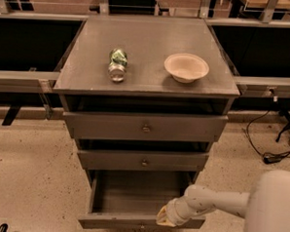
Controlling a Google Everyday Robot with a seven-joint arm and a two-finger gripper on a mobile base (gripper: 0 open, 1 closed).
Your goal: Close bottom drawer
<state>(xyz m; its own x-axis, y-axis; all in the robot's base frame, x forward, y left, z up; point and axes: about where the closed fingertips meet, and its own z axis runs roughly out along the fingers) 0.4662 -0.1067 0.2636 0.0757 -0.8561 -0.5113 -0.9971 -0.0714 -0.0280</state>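
Note:
The bottom drawer [131,198] of the grey metal cabinet [147,64] is pulled out, its shallow tray empty. Its slim front panel [110,222] runs along the bottom of the camera view. My gripper [163,216] is at the right part of that front edge, touching or just over the panel's top rim. The white arm [218,202] reaches in from the lower right. The middle drawer [143,161] and the top drawer [144,126] above it are shut.
A green can [117,64] lies on its side on the cabinet top beside a pale bowl [186,67]. Black cables [269,154] lie on the speckled floor at right. Dark benches stand either side of the cabinet.

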